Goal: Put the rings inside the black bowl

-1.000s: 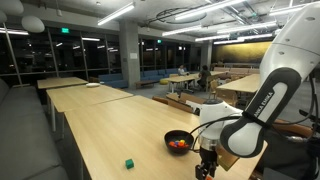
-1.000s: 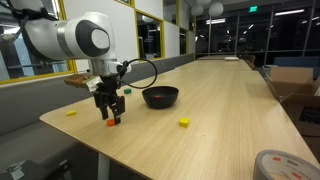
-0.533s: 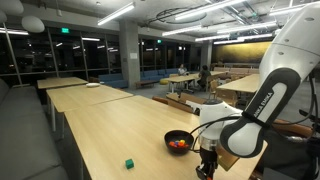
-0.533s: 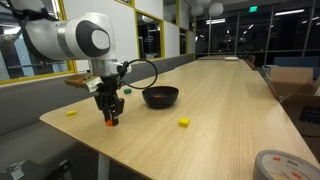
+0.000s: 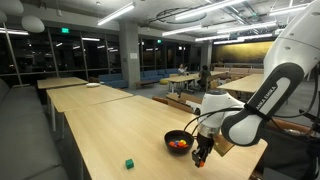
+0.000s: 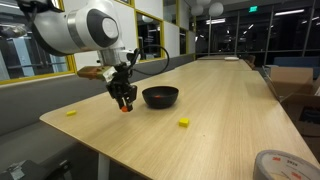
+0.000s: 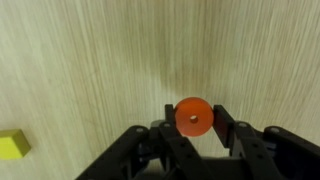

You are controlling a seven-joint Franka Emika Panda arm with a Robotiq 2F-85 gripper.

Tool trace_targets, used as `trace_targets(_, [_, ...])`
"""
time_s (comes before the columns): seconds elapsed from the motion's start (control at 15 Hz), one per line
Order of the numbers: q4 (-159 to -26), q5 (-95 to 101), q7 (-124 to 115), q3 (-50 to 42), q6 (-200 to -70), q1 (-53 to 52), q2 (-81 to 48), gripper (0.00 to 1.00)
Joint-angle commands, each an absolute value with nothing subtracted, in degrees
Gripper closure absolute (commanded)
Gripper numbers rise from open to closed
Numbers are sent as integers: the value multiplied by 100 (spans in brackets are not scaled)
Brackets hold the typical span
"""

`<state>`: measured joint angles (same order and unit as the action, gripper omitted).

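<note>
Gripper (image 6: 125, 102), jaws now pinched on the orange-red ring (image 7: 193, 116), has lifted it off the tabletop (image 6: 220, 110) & hangs near the black bowl (image 6: 160, 90), so pick looks done, drop-in next.

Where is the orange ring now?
Wrist view: the orange ring is gripped between the fingers, above the table; in an exterior view, left of the black bowl.

Bare tabletop (image 6: 150, 140) is lying open between my gripper (image 6: 125, 104) and the black bowl (image 6: 160, 96) at its three o'clock — the orange ring (image 7: 193, 117) I'm gripping is hanging clear of the wood. A yellow piece (image 6: 184, 122) is sitting at the bowl's five o'clock.
</note>
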<state>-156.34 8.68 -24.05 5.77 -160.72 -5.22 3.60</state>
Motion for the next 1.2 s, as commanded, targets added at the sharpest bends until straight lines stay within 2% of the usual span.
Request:
trace_targets(0.0, [-15435,1283,-2355,549,-16048,-234,768,83])
trace_targets(0.47, [-14464,1141,-1573,510,-16125,-86,408,83])
trace_targets(1.07, [-12906,-284,280,313,-15904,41,-1252,83])
trace_targets(1.13, [-12748,-431,402,333,-15767,111,-1412,60])
